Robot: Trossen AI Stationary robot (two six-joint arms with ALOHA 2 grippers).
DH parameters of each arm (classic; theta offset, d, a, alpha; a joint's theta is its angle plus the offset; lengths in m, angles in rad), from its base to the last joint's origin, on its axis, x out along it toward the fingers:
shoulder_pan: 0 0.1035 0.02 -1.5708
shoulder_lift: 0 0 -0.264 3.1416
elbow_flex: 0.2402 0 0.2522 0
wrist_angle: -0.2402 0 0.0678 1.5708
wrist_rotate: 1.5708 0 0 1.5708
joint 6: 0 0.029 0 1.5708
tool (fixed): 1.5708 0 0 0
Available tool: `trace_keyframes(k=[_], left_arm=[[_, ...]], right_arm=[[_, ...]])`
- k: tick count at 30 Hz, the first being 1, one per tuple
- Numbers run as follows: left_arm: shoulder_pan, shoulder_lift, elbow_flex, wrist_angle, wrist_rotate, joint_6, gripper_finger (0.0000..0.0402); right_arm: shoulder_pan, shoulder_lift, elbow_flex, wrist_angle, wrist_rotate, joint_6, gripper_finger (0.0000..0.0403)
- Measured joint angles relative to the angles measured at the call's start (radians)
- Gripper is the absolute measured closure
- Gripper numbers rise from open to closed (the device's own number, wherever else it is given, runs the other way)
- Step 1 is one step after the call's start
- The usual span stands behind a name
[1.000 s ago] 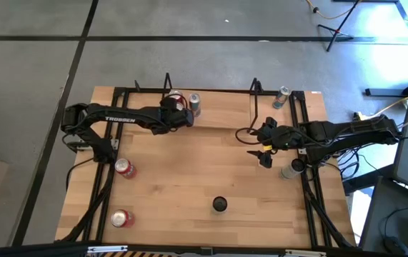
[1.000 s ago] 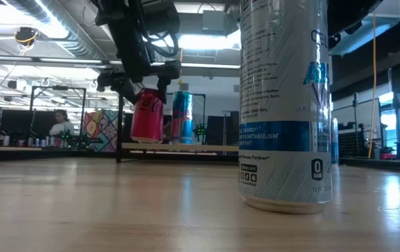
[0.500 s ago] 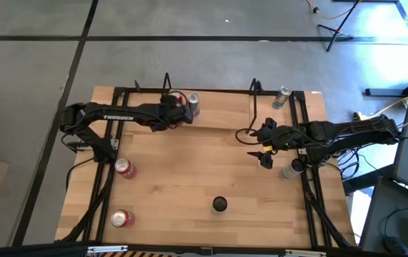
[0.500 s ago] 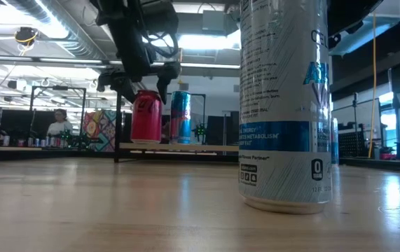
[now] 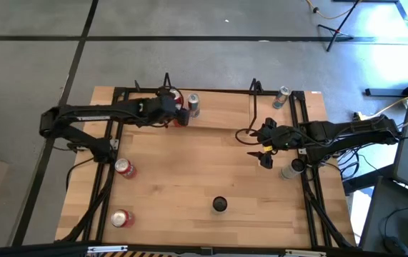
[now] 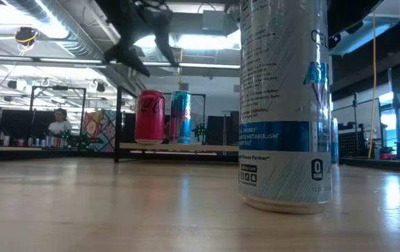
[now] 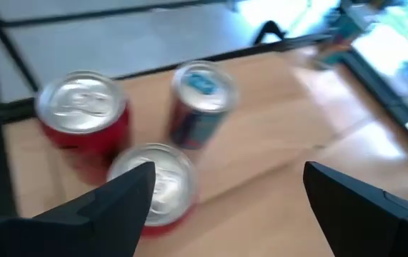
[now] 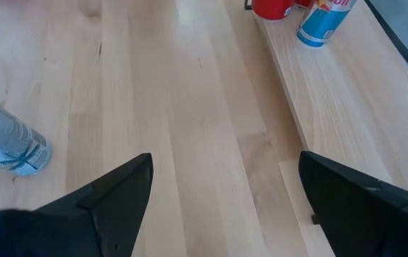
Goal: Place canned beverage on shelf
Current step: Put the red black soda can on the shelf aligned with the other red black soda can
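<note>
The shelf (image 5: 221, 107) stands at the table's far edge, its wood floor showing in the low view (image 6: 185, 147). A red can (image 6: 150, 117) stands upright on that floor next to a blue can (image 6: 180, 117). The left wrist view shows the red can (image 7: 153, 182), the blue can (image 7: 202, 100) and a second red can (image 7: 82, 107). My left gripper (image 6: 146, 56) is open and empty just above the red can; it also shows in the high view (image 5: 169, 108). My right gripper (image 5: 264, 153) is open and empty over the table's right half.
Two red cans (image 5: 124, 168) (image 5: 121, 218) stand at the table's left. A white can with a blue band (image 5: 220, 205) stands near the front, large in the low view (image 6: 284, 105). A silver can (image 5: 291, 169) and another can (image 5: 282, 95) stand at the right.
My left gripper has set the tilted, lifted red can down upright on the shelf floor beside the blue can. It has let go, gone up clear of the can and drawn back toward the table's left edge.
</note>
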Motion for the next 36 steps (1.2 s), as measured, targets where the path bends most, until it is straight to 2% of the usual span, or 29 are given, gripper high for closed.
trace_keyframes(k=[4, 7, 10, 14, 20, 25, 30, 36], left_arm=[[-0.021, -0.027, 0.000, 0.076, 0.145, 0.055, 0.0058], [-0.069, -0.007, 0.000, 0.151, 0.165, 0.078, 0.0058], [-0.115, 0.050, 0.000, 0.201, 0.108, 0.073, 0.0058], [-0.156, 0.145, 0.000, 0.207, -0.035, 0.024, 0.0058], [-0.141, 0.275, 0.000, 0.207, -0.102, -0.064, 0.0058], [-0.131, 0.310, 0.000, 0.184, -0.191, -0.095, 0.0058], [-0.108, 0.310, 0.000, 0.092, -0.213, -0.140, 0.0058], [-0.094, 0.310, 0.000, 0.071, -0.212, -0.133, 0.0058]], right_arm=[[0.000, 0.000, 0.000, 0.009, 0.000, 0.000, 0.0061], [0.000, 0.000, 0.000, 0.011, 0.000, 0.001, 0.0061], [0.000, 0.000, 0.000, 0.016, 0.001, 0.021, 0.0061], [0.000, 0.000, 0.000, 0.016, 0.001, 0.031, 0.0061], [0.000, 0.000, 0.000, 0.017, 0.002, 0.033, 0.0061], [0.000, 0.000, 0.000, 0.017, 0.002, 0.041, 0.0061], [0.000, 0.000, 0.000, 0.010, 0.002, 0.059, 0.0061], [0.000, 0.000, 0.000, 0.008, 0.002, 0.060, 0.0061]])
